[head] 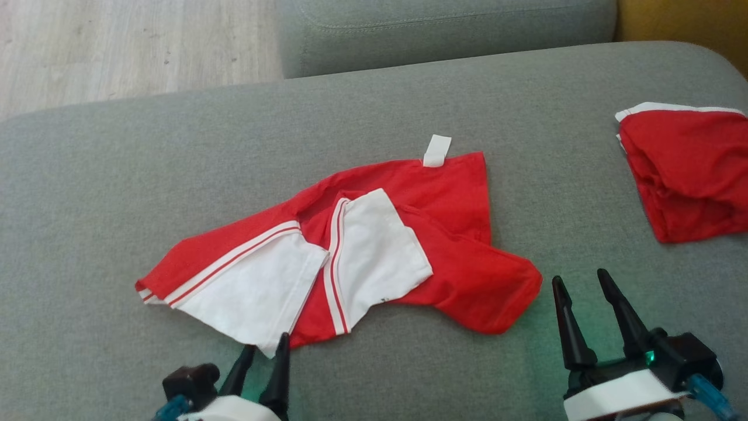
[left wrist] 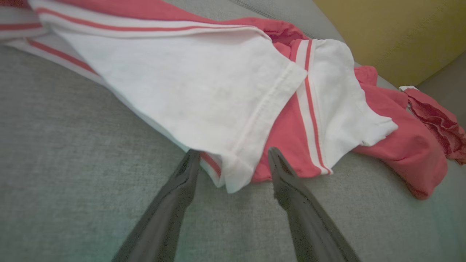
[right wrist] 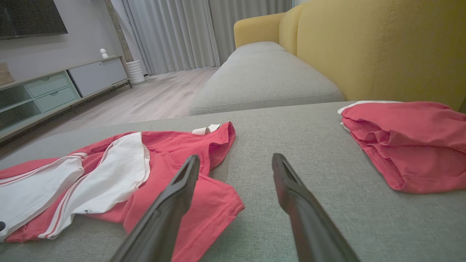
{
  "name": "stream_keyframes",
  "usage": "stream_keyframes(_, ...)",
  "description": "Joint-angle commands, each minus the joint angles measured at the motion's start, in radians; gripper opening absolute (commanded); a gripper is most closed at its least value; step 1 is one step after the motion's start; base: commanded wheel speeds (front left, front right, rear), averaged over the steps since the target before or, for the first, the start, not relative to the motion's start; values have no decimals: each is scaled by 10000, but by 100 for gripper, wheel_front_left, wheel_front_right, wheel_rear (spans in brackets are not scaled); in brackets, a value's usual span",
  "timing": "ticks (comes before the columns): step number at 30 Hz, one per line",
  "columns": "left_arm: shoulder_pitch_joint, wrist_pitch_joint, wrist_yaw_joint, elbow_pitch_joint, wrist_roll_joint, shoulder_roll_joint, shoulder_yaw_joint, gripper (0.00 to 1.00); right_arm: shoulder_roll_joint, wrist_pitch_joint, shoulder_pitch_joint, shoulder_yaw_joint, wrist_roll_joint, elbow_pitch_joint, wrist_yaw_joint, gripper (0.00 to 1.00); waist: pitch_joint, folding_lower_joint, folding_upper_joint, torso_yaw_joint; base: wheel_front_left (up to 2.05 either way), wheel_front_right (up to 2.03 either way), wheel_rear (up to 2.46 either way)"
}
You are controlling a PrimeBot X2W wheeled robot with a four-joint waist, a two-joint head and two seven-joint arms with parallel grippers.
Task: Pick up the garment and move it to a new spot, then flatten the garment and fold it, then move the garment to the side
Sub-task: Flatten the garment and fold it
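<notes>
A red garment with white, red-striped sleeves (head: 444, 199) lies crumpled in the middle of the grey sofa seat (head: 117, 146), a white tag at its far edge. At its near edge my left gripper (head: 267, 344) is open. In the left wrist view the corner of the white sleeve (left wrist: 204, 83) hangs between the two fingers of the left gripper (left wrist: 233, 156). Just right of the garment's red lobe, my right gripper (head: 579, 276) stands open over bare cushion. The right wrist view has the right gripper (right wrist: 236, 158) beside the garment (right wrist: 171, 145), with nothing held.
A second red garment (head: 689, 175) lies bunched at the seat's right edge, near the yellow backrest (right wrist: 382, 47). Another grey cushion (head: 444, 29) adjoins the far side. Wood floor (head: 117, 47) lies beyond the far left edge, with a low cabinet (right wrist: 54, 87) across the room.
</notes>
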Motion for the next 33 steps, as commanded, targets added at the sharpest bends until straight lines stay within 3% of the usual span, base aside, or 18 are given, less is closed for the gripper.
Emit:
stream_keyframes(1,-516,-107,-20,-166,3,-44,329,56,-217,-63,-305,237,-27,-268,37,100,-2,0,0,-50,0,0,0)
stream_keyframes(2,-550,-125,-39,-143,15,-49,305,33,-220,-63,-301,227,-28,-274,37,100,-4,0,0,-58,0,0,0)
stream_keyframes(3,-583,-132,-66,-121,56,-34,256,0,-224,-63,-293,218,-28,-278,37,100,-6,0,0,-66,0,0,0)
stream_keyframes(9,-724,-457,62,-459,264,97,296,0,-240,-63,-240,172,-31,-240,37,100,-42,0,0,-73,0,0,0)
stream_keyframes(14,-839,-445,48,-1574,-283,180,808,0,-212,-63,-198,110,-57,-269,37,100,-51,0,0,43,0,0,0)
stream_keyframes(20,-789,638,4,-2907,-1297,458,1216,0,-183,-63,-284,166,-79,-284,37,100,-16,0,0,176,0,0,0)
stream_keyframes(24,-305,2045,-38,-3293,-1621,768,644,0,-173,-63,-356,169,-73,-281,37,100,61,0,0,222,0,0,0)
stream_keyframes(28,-8,2040,-196,-3744,-1869,556,452,0,-144,-63,-368,126,-28,-281,37,100,176,0,0,324,0,0,0)
stream_keyframes(29,30,2049,-169,-3717,-1863,504,391,45,-136,-63,-362,140,-18,-268,37,100,192,0,0,344,0,0,0)
stream_keyframes(30,30,2049,-169,-3717,-1863,504,391,45,-136,-63,-362,140,-18,-268,37,100,192,0,0,344,0,0,0)
stream_keyframes(31,35,2028,-113,-3647,-1859,438,371,100,-129,-63,-359,157,-12,-258,37,100,210,0,0,362,0,0,0)
stream_keyframes(33,-50,1816,9,-3461,-1811,286,439,100,-109,-63,-371,176,-11,-251,37,100,248,0,0,388,0,0,0)
